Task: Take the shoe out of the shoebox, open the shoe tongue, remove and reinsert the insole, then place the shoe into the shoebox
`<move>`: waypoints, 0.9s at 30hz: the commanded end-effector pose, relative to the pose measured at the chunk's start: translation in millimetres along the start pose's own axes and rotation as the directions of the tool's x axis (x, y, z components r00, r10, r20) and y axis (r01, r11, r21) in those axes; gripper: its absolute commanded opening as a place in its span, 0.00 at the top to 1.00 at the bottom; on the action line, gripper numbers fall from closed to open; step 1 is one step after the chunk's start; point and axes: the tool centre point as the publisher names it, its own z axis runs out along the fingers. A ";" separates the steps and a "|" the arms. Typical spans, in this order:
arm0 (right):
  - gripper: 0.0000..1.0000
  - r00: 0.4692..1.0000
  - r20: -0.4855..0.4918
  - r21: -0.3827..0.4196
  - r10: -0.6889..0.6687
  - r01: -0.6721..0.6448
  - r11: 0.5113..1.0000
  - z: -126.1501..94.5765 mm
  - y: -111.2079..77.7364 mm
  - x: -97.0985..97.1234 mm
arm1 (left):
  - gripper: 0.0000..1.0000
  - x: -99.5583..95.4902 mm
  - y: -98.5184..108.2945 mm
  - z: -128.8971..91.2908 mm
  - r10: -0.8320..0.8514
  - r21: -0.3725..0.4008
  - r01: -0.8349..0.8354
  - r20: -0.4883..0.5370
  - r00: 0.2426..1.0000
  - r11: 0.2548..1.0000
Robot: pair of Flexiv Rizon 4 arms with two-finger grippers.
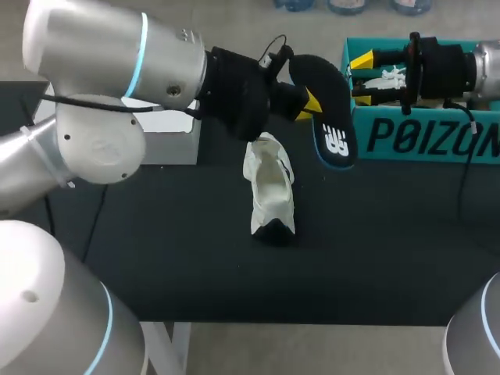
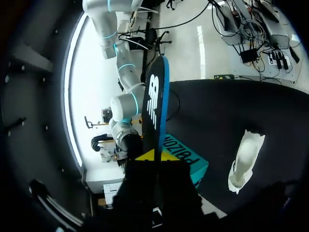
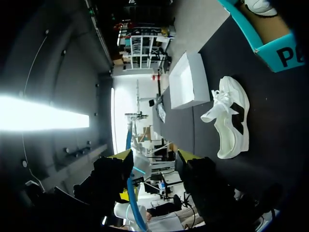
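Surface: black worktop (image 1: pixel 391 258), white-black shoe (image 1: pixel 271 187) centre.
Left fingers (image 1: pixel 308 102): pinching black blue-edged insole (image 1: pixel 332 117).
Right fingers (image 1: pixel 362 76): spread, over teal shoebox (image 1: pixel 422 137), 2 o'clock.

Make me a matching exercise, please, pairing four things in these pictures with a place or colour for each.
Things:
1. insole
2. shoe
3. shoebox
4. lid

Descriptions:
A. teal, at the right
B. alone in the middle of the table
C. held up by the left gripper
D. white, at the table's back left

Pairs: 1-C, 2-B, 3-A, 4-D
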 end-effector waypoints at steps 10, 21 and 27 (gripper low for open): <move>0.40 1.000 0.007 -0.051 0.015 -0.014 0.999 -0.9 -7.8 0.0 | 1.00 0.4 6.5 7.5 0.389 -0.357 -0.213 0.551 0.739 0.910; 0.21 1.000 0.001 -0.057 0.000 0.000 0.998 1.1 -4.9 4.2 | 1.00 -1.6 -11.4 0.1 0.035 -0.123 0.042 0.560 0.828 0.991; 0.16 1.000 0.005 -0.062 -0.006 0.006 0.998 1.5 -3.6 3.8 | 1.00 3.4 -18.6 -6.1 -0.003 -0.058 0.035 0.490 0.872 0.998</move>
